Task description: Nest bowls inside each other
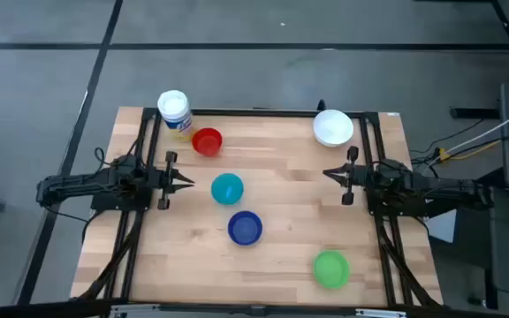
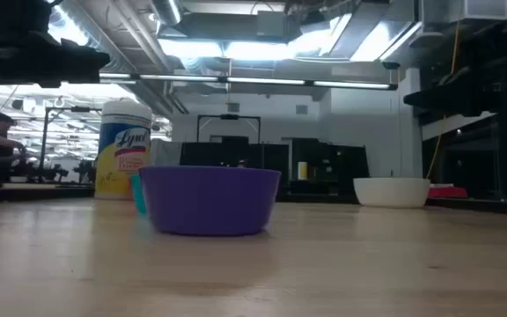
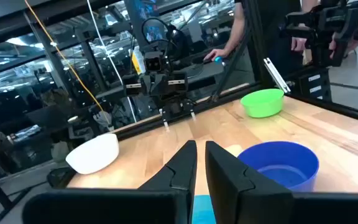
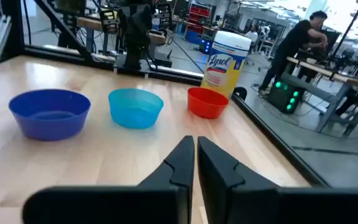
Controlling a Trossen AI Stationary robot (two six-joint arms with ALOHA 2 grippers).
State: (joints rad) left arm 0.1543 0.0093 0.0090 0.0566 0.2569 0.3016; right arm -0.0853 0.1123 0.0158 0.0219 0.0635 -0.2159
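Note:
Five bowls stand apart, upright on the wooden table: red at the far left, teal in the middle, dark blue nearer, green at the near right, white at the far right. My left gripper hovers shut at the left, its tips just left of the teal bowl. My right gripper hovers shut at the right, below the white bowl. The wrist views show both pairs of fingers closed, left and right, with nothing between them.
A white-lidded wipes jar with a yellow label stands at the far left corner beside the red bowl. Dark arm frames run along the table's left and right sides. The teal bowl and bare wood lie between the two grippers. A person works at a bench beyond the table.

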